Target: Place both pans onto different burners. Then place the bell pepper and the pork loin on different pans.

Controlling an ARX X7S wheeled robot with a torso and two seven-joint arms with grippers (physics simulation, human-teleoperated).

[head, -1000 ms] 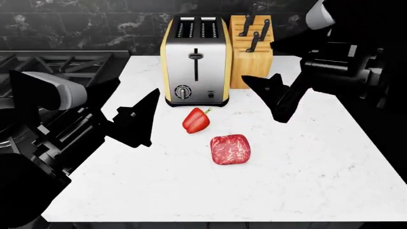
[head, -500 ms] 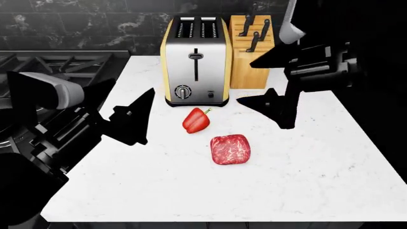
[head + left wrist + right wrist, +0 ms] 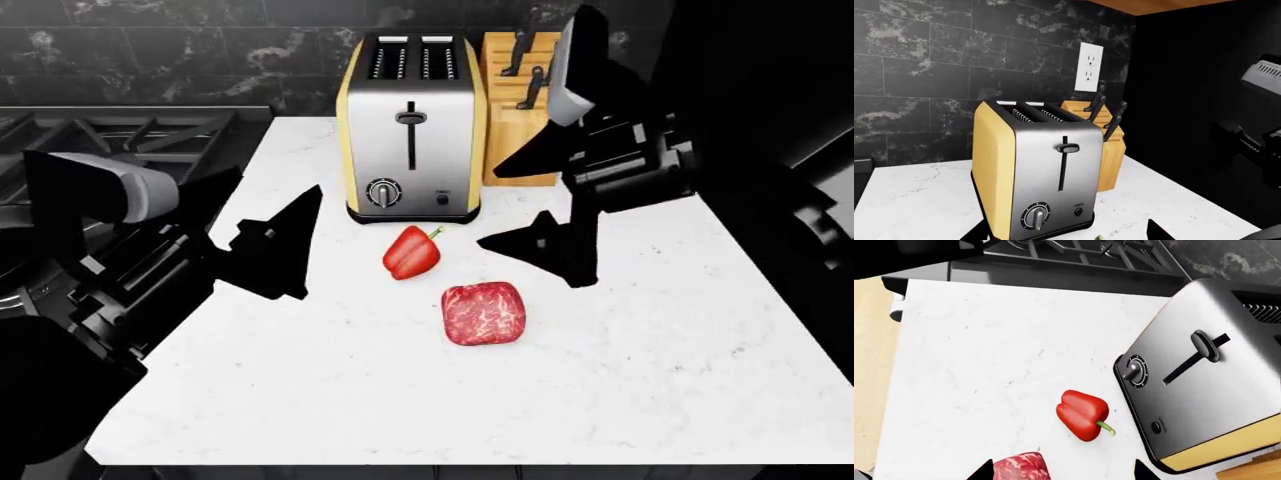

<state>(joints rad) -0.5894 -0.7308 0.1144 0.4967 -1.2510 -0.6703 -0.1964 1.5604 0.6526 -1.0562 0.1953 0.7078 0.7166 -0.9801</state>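
Observation:
The red bell pepper (image 3: pixel 411 252) lies on the white counter in front of the toaster. The pork loin (image 3: pixel 483 313) lies just right of it and nearer to me. My right gripper (image 3: pixel 507 212) is open and empty, hovering right of both and pointing at them. In the right wrist view its gripper (image 3: pixel 1062 475) frames the pork loin (image 3: pixel 1021 467), with the pepper (image 3: pixel 1083 415) beyond. My left gripper (image 3: pixel 294 250) is open and empty, left of the pepper; in its wrist view the left gripper (image 3: pixel 1067 237) faces the toaster. Burner grates (image 3: pixel 120 130) show at the far left. No pan is in view.
A steel and yellow toaster (image 3: pixel 410 130) stands at the back of the counter, with a wooden knife block (image 3: pixel 525 110) to its right. The counter's front edge (image 3: pixel 441 462) is near me. The stove (image 3: pixel 1074 252) borders the counter's left side.
My right gripper has swung left and lower, toward the pepper and pork loin. The left arm has barely moved. The food has not moved.

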